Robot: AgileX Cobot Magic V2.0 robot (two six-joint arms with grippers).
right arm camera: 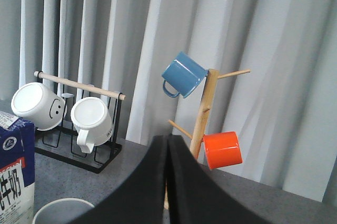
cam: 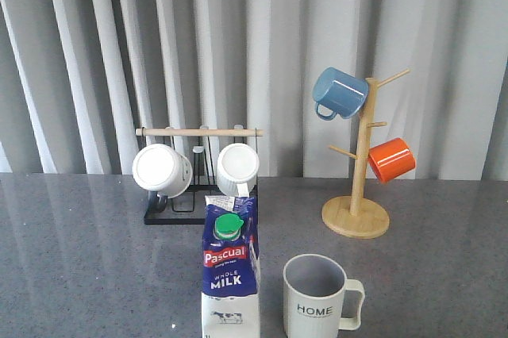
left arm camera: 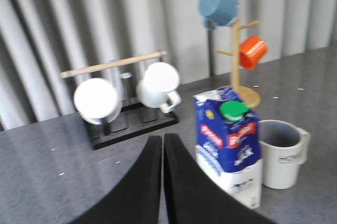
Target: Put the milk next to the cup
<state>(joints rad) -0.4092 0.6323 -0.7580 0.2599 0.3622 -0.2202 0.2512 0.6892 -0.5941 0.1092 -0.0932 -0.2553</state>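
The milk (cam: 231, 274), a blue-and-white carton with a green cap, stands upright at the front of the table, just left of the off-white ribbed HOME cup (cam: 317, 297). They stand close, with a small gap. Both show in the left wrist view, the milk (left arm camera: 229, 148) beside the cup (left arm camera: 279, 151). My left gripper (left arm camera: 162, 145) is shut and empty, above the table and apart from the milk. My right gripper (right arm camera: 168, 145) is shut and empty; its view catches the milk's edge (right arm camera: 15, 166) and the cup's rim (right arm camera: 62, 211). Neither gripper shows in the front view.
A black rack (cam: 196, 175) with a wooden bar holds two white mugs behind the milk. A wooden mug tree (cam: 359, 171) at the back right carries a blue mug (cam: 340, 93) and an orange mug (cam: 391, 159). Grey curtains close the back.
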